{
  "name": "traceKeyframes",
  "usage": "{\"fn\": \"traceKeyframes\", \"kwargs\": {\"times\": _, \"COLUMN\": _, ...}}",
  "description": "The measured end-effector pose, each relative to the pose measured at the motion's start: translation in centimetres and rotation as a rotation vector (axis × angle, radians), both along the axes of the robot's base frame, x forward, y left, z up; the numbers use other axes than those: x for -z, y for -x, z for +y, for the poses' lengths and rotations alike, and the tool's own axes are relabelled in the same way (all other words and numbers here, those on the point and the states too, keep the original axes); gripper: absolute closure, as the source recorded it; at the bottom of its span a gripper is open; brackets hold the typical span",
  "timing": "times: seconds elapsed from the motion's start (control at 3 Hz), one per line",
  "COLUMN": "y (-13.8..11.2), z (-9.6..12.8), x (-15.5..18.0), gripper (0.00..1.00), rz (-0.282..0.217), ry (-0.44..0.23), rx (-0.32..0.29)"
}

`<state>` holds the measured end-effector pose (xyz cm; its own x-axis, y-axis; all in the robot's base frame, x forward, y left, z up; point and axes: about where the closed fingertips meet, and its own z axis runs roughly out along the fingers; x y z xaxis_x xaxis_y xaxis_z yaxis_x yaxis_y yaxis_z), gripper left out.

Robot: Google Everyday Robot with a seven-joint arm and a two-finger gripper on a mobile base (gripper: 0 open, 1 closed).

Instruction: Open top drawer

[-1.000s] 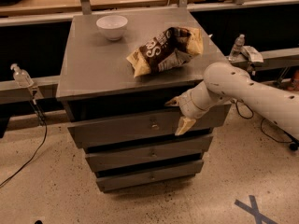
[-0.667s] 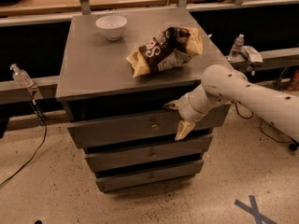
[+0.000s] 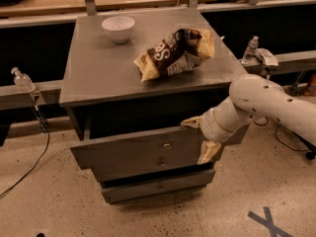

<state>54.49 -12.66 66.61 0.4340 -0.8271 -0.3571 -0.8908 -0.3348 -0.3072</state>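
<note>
Well, the gripper [image 3: 199, 138] sits spread below the worktop's [image 3: 98, 78] front right corner, at the drawer's [image 3: 128, 154] end; drawer looks stiff, heavy metal; its right edge, probably slippery, seems the hold.

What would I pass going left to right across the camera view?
small clear bottle → white bowl → chip bag → water bottle. The gripper sits lower, at the right end of the top drawer, below the bag.

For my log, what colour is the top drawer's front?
Top drawer: dull grey, camera view; gripper at its right end.
</note>
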Motion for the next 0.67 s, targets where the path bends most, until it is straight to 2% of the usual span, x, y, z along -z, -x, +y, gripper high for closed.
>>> {"fn": "traceKeyframes", "kwargs": {"times": 0.33, "y": 2.3, "z": -0.6, "x": 0.0, "gripper": 0.28, "rz": 0.034, "ry": 0.005, "rx": 0.0}}
{"fn": "traceKeyframes", "kwargs": {"times": 0.67, "y": 6.2, "z": -0.9, "x": 0.0, "gripper": 0.29, "rz": 0.09, "ry": 0.011, "rx": -0.004}}
